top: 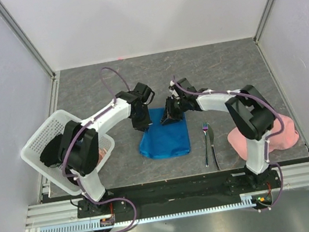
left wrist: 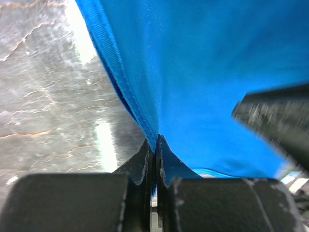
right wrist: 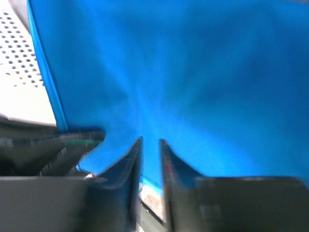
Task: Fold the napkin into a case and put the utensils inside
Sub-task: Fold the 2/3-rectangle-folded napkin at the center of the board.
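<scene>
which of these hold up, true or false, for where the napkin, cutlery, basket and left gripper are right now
1. The fork and knife lie bare on the table, to the right of the napkin. True.
2. The left gripper hangs open above the napkin. False: its jaws are shut on the napkin's edge.
3. The white basket stands at the table's right side. False: it sits at the left, beside the left arm.
4. A pale pink cloth lies by the right arm's base. True.
</scene>
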Motion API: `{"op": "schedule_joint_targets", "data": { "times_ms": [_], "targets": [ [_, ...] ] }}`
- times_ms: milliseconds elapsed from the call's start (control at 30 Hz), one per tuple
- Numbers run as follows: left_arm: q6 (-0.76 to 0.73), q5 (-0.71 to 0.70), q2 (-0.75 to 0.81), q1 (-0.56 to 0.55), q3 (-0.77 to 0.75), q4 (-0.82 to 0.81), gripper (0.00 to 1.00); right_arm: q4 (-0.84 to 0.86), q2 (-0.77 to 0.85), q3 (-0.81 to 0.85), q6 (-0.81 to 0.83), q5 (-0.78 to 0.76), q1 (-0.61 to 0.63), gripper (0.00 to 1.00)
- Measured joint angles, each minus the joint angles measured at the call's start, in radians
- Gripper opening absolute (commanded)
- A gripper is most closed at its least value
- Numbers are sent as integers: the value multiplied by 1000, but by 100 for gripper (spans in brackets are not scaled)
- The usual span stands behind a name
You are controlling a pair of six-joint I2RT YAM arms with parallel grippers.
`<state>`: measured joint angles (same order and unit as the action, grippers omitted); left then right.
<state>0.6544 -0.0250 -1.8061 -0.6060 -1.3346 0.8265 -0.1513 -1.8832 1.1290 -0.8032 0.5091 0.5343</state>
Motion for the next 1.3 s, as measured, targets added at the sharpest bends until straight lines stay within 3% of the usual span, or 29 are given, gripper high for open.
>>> {"op": "schedule_joint_targets", "data": {
  "times_ms": [67,433,900,1100,1300],
  "targets": [
    [-11,-31,-24,-15,-8,23,2,5,-60,35,2,14,-2,10],
    [-27,-164,-182,-132,-205,135,2,107,-164,42,-72,64,-14,3],
    [12,-159,-301,-183,-270,159,7,217,-166,13,-171,109,-85,3],
    [23,-161,-301,-199,-269,152,7,228,-166,7,-170,130,-90,5],
    [36,-200,-276,-222,-216,117,5,226,-194,67,-138,204,-100,17]
  ]
}}
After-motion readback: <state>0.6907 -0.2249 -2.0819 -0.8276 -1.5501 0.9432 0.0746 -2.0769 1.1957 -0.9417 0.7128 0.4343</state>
